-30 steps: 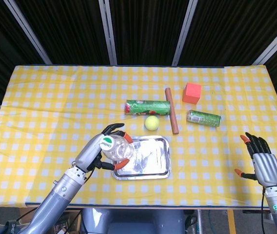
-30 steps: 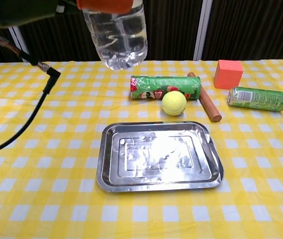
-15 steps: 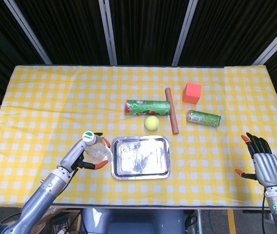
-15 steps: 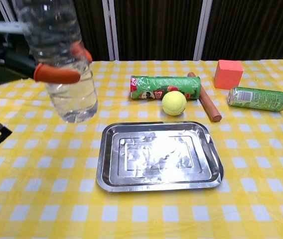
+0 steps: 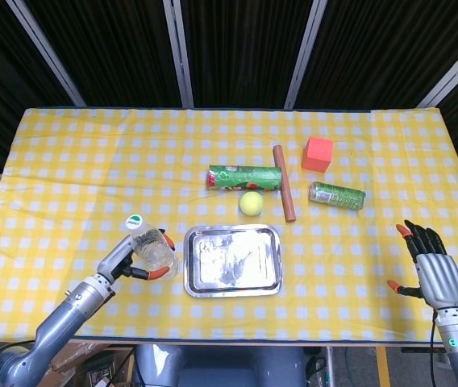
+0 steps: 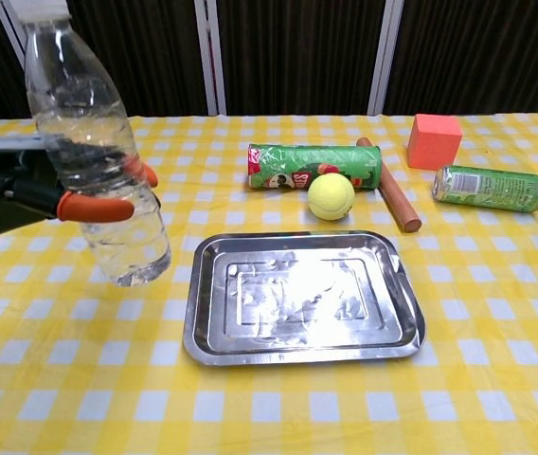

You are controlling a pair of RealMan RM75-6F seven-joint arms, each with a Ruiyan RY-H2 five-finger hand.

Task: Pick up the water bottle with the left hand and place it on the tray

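Observation:
My left hand [image 5: 124, 260] [image 6: 23, 190] grips a clear water bottle [image 5: 151, 244] [image 6: 94, 161] with a green-and-white cap, holding it nearly upright just left of the steel tray [image 5: 269, 278] [image 6: 397, 284]. The bottle's base hangs low beside the tray's left rim; I cannot tell whether it touches the cloth. The tray holds nothing. At the table's front right corner my right hand [image 5: 429, 266] stays with its fingers spread and nothing in it; the chest view does not show it.
Behind the tray lie a green chips tube [image 5: 245, 176] [image 6: 312, 166], a tennis ball [image 5: 251, 202] [image 6: 331, 196], a brown wooden rod [image 5: 285, 193] [image 6: 390, 197], a green can [image 5: 337, 195] [image 6: 490, 188] and an orange cube [image 5: 318, 154] [image 6: 435, 140]. A yellow checked cloth [image 5: 92, 161] covers the table.
My left hand has carried the bottle down and to the left, from over the tray's left edge to beside the tray, and turned it more upright. The right hand has barely moved.

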